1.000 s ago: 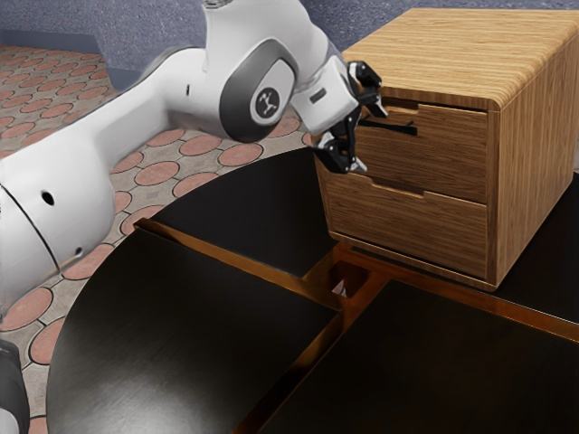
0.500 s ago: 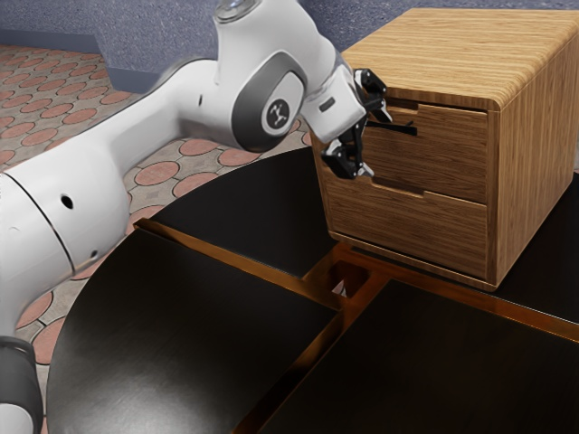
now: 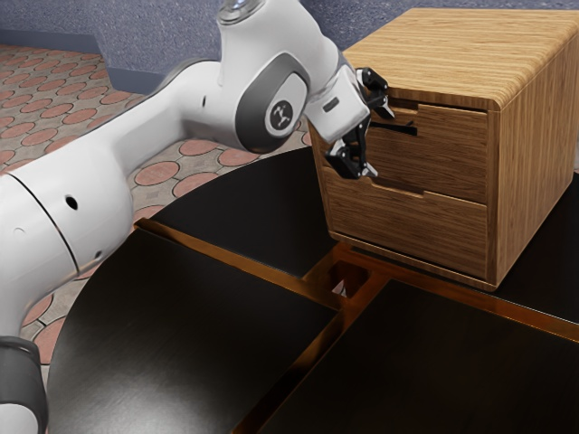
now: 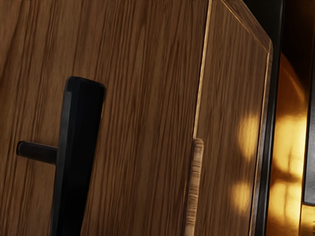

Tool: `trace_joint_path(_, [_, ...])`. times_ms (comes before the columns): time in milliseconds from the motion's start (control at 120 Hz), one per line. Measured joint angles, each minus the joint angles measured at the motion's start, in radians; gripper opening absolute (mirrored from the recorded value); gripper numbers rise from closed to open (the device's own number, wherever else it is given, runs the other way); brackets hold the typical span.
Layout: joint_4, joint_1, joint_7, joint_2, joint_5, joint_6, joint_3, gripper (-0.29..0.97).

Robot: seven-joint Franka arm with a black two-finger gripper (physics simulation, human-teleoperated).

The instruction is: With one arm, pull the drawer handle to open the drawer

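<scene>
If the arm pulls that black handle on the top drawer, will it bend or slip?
The black handle looks like a thick bar on a short post, so it is probably stiff. Its smooth, flat faces could let the gripper slide along it. The cabinet looks broad and low, so tipping seems unlikely.

Cabinet (image 3: 452, 54) sits on table (image 3: 199, 334), toward exterior view's right. Floor (image 3: 54, 99) lies beyond table at exterior view's left. Two drawers in cabinet's front: upper drawer (image 3: 443, 158) directly above lower drawer (image 3: 416, 221). Handle (image 3: 398, 128) runs across upper drawer's front. Arm (image 3: 136, 181) comes in from exterior view's left, over table. Gripper (image 3: 369, 134) is just in front of upper drawer, at handle's end nearer exterior view's left.
</scene>
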Motion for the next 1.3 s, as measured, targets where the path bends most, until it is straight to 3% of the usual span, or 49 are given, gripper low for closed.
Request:
trace_joint_path(417, [0.001, -0.001, -0.012, -0.005, -0.002, 0.001, -0.002, 0.70])
trace_joint_path(1042, [-0.009, -0.004, -0.035, -0.003, -0.006, 0.002, -0.006, 0.79])
trace_joint_path(1300, [-0.016, -0.011, -0.052, -0.012, -0.006, 0.004, -0.007, 0.50])
